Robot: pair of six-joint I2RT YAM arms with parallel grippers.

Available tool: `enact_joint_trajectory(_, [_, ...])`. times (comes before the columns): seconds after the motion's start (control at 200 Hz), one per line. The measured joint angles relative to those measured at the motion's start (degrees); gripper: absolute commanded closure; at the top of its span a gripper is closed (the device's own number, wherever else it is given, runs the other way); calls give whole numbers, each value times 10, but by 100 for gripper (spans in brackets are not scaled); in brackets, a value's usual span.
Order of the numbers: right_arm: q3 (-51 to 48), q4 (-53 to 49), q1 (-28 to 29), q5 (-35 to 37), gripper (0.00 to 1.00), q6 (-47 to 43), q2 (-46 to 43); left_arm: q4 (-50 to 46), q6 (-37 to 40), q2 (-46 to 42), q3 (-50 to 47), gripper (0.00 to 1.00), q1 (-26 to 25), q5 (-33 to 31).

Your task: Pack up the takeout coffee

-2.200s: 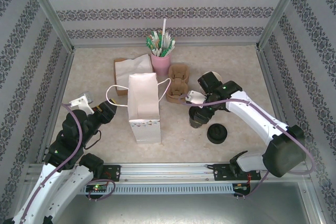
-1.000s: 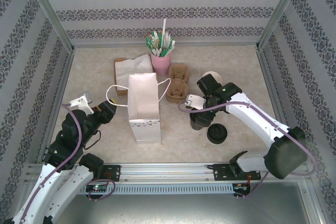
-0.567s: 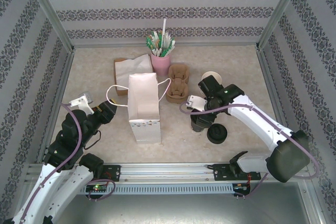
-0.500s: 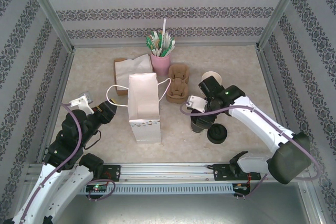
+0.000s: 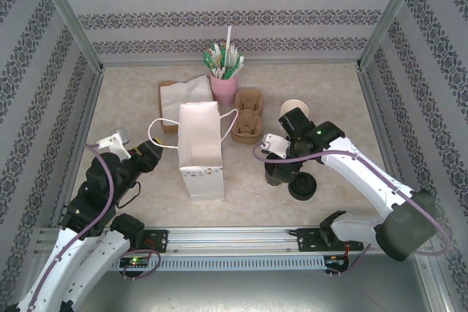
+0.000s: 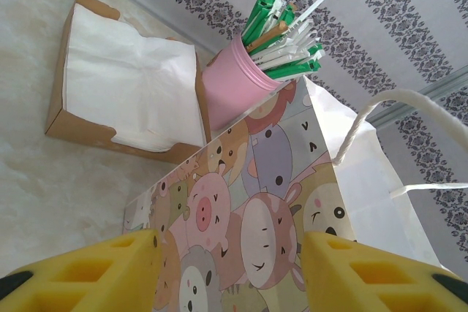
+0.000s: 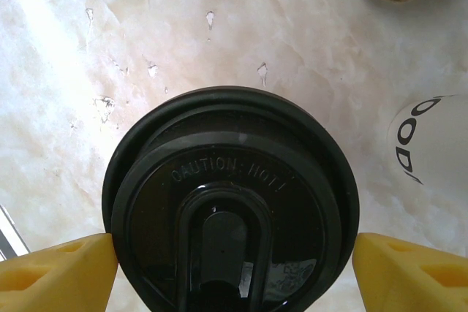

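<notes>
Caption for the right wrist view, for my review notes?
Right gripper, jaws wide, straddles the black-lidded coffee cup standing on the pale table.

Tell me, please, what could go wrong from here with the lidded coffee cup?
1. The right fingers flank the black plastic lid of the dark coffee cup at rim level; closing there might pop the lid off.
2. The squat pile of black lids sits right beside it; a swing could knock it.
3. The tall white paper bag stands unheld, so a lowered cup may tip it.
</notes>
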Motion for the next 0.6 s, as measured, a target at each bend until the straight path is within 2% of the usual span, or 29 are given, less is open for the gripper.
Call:
enact_joint_trajectory(0.21, [0, 8, 3, -13, 2, 28, -19, 0, 0, 0, 0, 45, 0, 0])
enact_joint_trajectory(0.525, [0, 29, 15, -23, 2, 84, -62, 0, -1, 0, 0, 46, 0, 2])
enact_joint_trajectory(0.605, [1, 39, 19, -1, 10, 135, -74, 0, -1, 0, 0, 46, 0, 2])
